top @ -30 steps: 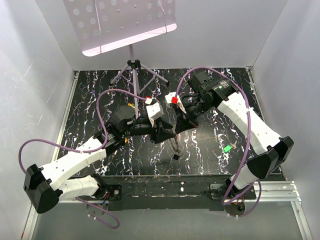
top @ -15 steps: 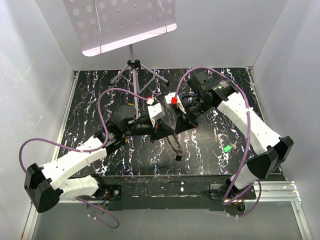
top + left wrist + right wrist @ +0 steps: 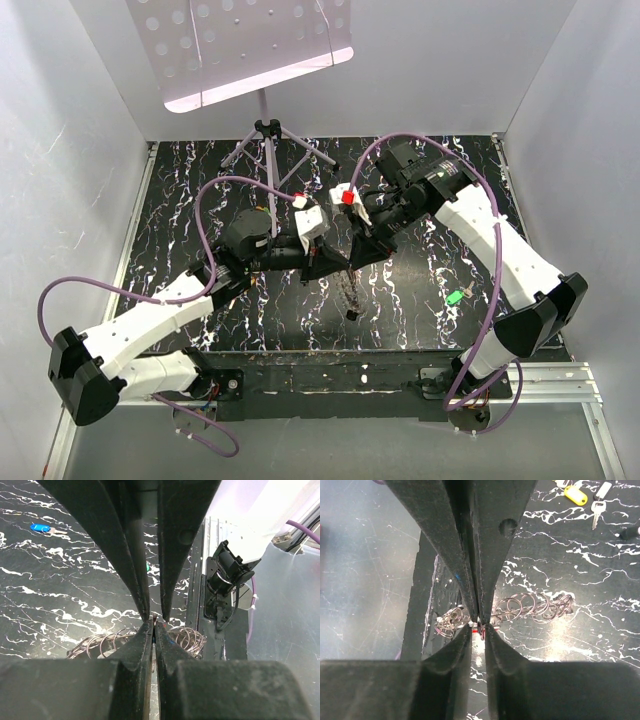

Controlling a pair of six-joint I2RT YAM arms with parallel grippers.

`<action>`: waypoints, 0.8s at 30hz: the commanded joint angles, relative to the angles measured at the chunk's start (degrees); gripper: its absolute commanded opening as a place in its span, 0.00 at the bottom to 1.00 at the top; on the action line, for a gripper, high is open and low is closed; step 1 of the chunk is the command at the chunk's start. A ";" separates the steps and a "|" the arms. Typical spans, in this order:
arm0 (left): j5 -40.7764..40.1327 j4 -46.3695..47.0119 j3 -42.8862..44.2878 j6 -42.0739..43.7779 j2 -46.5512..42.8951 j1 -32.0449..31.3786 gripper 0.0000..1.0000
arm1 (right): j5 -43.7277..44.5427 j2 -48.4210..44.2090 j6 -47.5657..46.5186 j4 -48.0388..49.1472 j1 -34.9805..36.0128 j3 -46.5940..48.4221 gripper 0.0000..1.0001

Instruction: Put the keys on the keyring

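A chain of linked wire keyrings (image 3: 350, 295) hangs above the black marbled table between the two grippers. My left gripper (image 3: 338, 268) is shut on the keyring (image 3: 187, 637), its tips (image 3: 154, 624) pinching a ring. My right gripper (image 3: 358, 258) meets it tip to tip. Its jaws (image 3: 479, 628) stand slightly parted around a ring of the chain (image 3: 530, 607), with a small red bit between them. A green key (image 3: 455, 297) lies on the table at the right. A blue key (image 3: 40, 528) shows in the left wrist view, and a silver key (image 3: 598, 497) in the right wrist view.
A music stand's tripod (image 3: 265, 140) stands at the back centre, its perforated desk (image 3: 240, 40) overhead. White walls close in three sides. A metal rail (image 3: 330, 370) runs along the near edge. A yellow tag (image 3: 576, 494) lies beside the silver key.
My left gripper has shut on the keyring chain. The right gripper's jaws have just parted a little. The hanging chain swung slightly.
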 commanded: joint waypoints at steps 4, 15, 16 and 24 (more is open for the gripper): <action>-0.51 7.25 -2.56 -2.95 -4.38 0.22 0.00 | -3.76 -2.44 2.04 -8.11 -0.82 3.79 0.36; -1.74 14.28 -7.22 -5.41 -7.45 0.13 0.00 | -11.74 -6.13 -0.59 -7.94 -7.05 2.92 0.40; -1.83 15.42 -7.92 -5.76 -7.72 0.22 0.00 | -13.76 -6.92 -0.94 -6.63 -7.50 1.69 0.40; -4.55 29.56 -13.99 -12.26 -10.44 0.22 0.00 | -22.65 -13.77 2.55 10.06 -8.20 -12.10 0.41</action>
